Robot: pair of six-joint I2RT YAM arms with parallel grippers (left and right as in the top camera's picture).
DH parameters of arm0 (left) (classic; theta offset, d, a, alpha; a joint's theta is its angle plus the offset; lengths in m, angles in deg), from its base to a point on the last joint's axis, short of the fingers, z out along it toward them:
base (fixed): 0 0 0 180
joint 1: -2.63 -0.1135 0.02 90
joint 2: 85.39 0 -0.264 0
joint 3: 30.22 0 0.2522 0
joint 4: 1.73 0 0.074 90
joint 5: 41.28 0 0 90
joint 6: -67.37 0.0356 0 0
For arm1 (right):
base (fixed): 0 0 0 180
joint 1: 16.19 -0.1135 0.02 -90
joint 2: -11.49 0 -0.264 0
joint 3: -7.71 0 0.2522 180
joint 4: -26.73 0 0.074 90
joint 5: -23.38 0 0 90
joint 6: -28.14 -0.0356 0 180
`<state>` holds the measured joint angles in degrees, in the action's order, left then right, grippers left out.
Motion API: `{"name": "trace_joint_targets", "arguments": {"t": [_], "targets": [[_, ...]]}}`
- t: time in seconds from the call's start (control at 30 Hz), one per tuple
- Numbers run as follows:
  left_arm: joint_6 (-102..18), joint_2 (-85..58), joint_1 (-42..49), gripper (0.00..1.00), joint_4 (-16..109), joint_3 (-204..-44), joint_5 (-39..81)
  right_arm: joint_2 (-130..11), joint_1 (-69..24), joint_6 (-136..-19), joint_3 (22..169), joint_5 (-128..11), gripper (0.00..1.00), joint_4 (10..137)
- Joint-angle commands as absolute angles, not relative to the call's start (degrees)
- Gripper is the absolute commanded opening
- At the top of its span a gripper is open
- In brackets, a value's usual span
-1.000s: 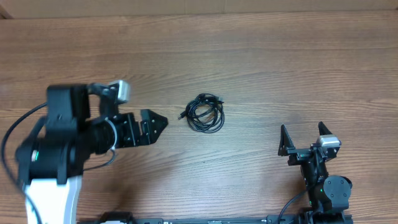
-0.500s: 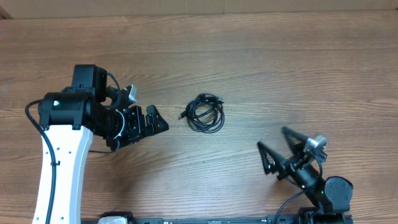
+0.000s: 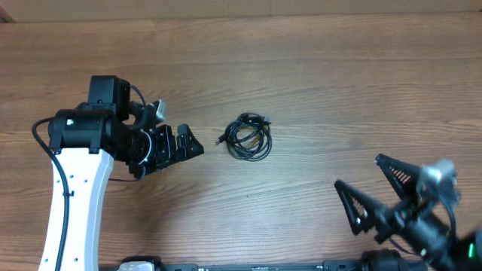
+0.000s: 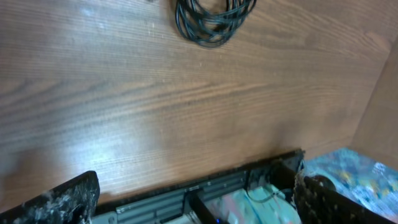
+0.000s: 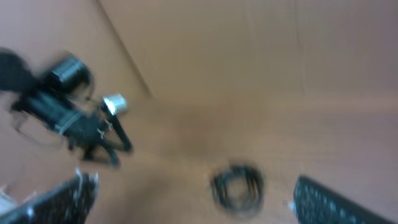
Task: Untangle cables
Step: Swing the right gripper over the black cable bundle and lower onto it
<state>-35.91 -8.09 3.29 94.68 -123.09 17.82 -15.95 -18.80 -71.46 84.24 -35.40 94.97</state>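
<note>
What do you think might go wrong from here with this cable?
The cable is a tight coil, so a pinch may lift the whole bundle, not one strand. The left gripper and right gripper stand open on either side; converging on it, they might collide. The right wrist view is blurred, hurting aim.

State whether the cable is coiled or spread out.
Coiled: the cable lies as one tight bundle of overlapping loops, not stretched out.
</note>
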Motion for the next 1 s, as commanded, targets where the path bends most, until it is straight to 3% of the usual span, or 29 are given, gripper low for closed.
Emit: {"name": "trace_joint_targets", "arguments": {"t": [0.0, 0.17, 0.4, 0.7, 0.8, 0.97], "targets": [[-35.10, -7.76, 3.10, 0.99, 94.16, -122.87, 18.06, -34.05, -18.75, -64.62, 98.93, -36.25, 1.00, 109.13], [-35.08, -7.76, 3.10, 1.00, 94.27, -122.87, 18.06, -51.91, -18.78, -64.97, 105.13, -19.27, 1.00, 113.13], [-35.08, -7.76, 3.10, 0.99, 94.22, -122.87, 18.08, -73.44, -25.07, -66.37, 105.11, -20.34, 0.96, 111.67], [-35.08, -7.76, 3.10, 1.00, 94.38, -122.87, 18.89, -94.33, -32.09, -103.07, 105.11, -33.74, 0.95, 92.28], [-35.08, -7.76, 3.10, 1.00, 94.46, -122.87, 18.89, -95.49, -33.68, -108.66, 105.11, -38.81, 0.87, 88.85], [-35.06, -7.76, 3.10, 1.00, 94.44, -122.87, 18.94, -95.49, -37.46, -113.25, 104.50, -51.92, 0.86, 88.54]]}}
